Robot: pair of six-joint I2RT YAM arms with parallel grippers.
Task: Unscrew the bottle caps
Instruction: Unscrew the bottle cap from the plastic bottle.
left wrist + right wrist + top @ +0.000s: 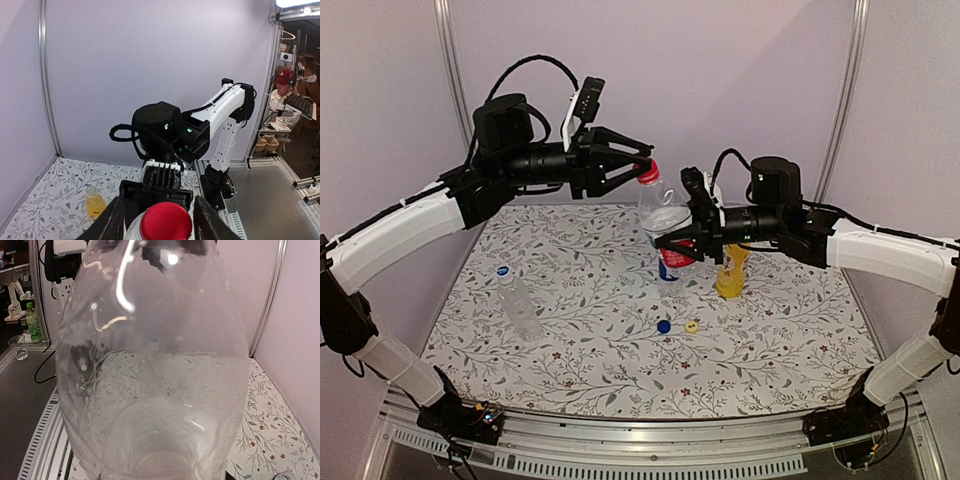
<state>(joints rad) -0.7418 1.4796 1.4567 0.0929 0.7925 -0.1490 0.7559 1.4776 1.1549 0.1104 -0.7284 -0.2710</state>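
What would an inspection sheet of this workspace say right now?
Surface: table covered by a floral cloth.
Job's things: red-capped bottle gripped mid-table; yellow bottle uncapped; plain clear bottle uncapped, off to the left; loose blue cap and yellow cap on the cloth.
Clutter: nothing seen.
Grippers: left end effector straddles the red cap, with a gap showing; right end effector is clamped on the red-capped bottle's body.
Cables: black cable loops over the left arm; a second cable loops over the right arm.
Surroundings: pale walls, metal posts, and a person seated outside.
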